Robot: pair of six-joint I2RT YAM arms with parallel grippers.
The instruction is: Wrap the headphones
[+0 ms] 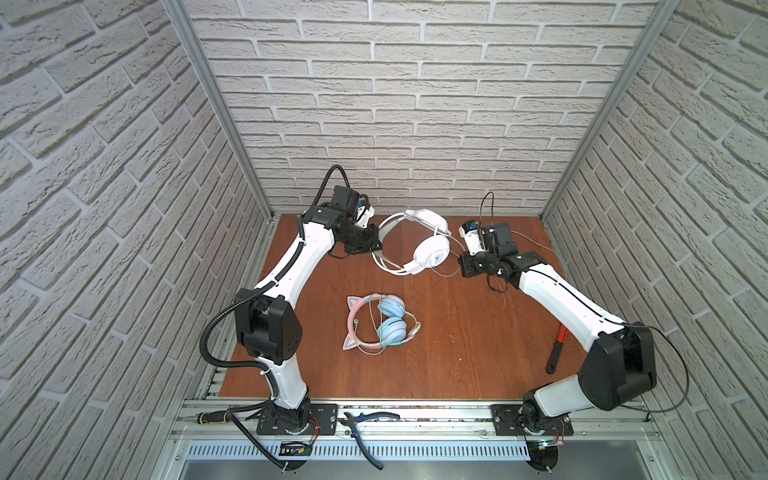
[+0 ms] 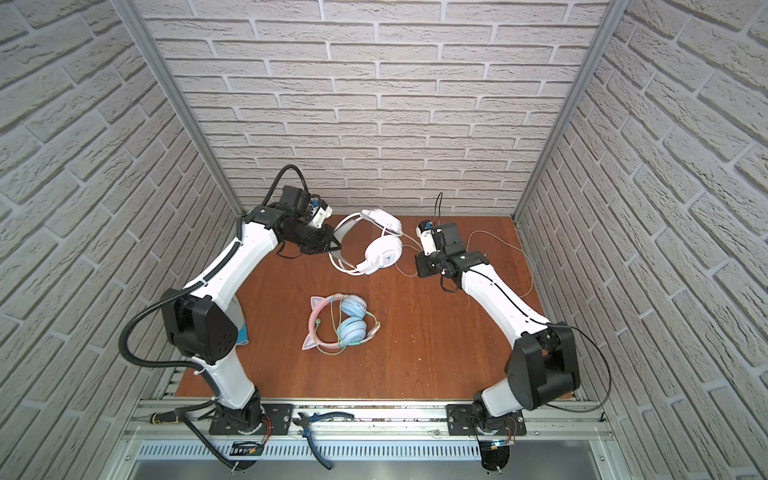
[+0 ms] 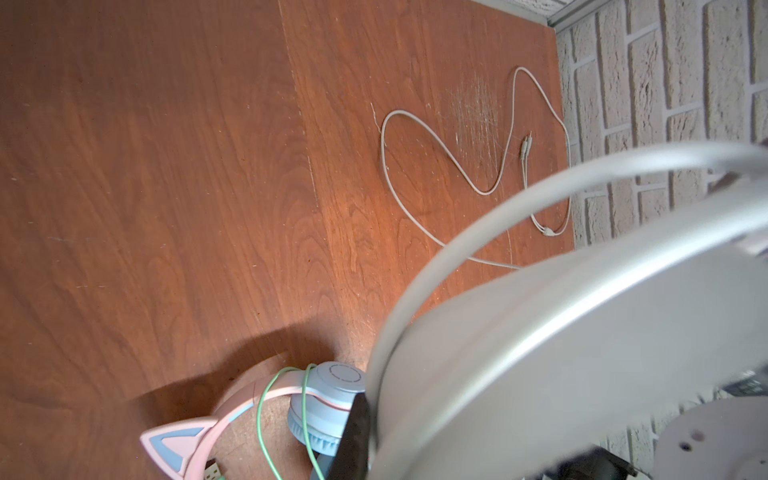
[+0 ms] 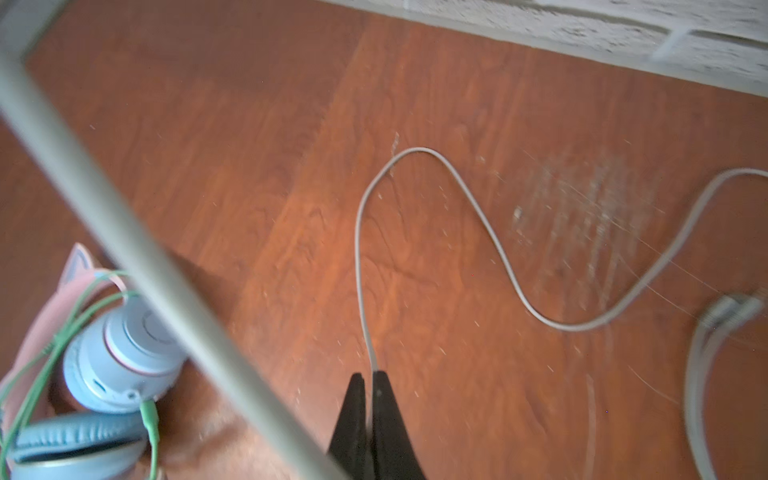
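Wooden tabletop (image 1: 457, 353) showing two headphone pairs, two pincers.
Left pincer (image 1: 378, 246) clamping headband (image 1: 387, 227) of white pair (image 1: 432, 251); right pincer (image 4: 369, 378) pinching its one cable (image 4: 357, 249); pink pair (image 1: 392, 328) lying apart.

Here's my left arm (image 1: 286, 266), elbow bent high and forearm reaching away and inward, with the left gripper (image 1: 379, 246) pointing toward the middle, jaws closed on the band (image 1: 392, 218). My right arm (image 1: 561, 299) mirrors it from the opposite side, elbow raised and forearm stretched far and inward. The right gripper (image 4: 366, 380) angles downward, its black fingers (image 4: 390, 415) pinched almost together, nipping the cable (image 4: 361, 249) right at the tips.
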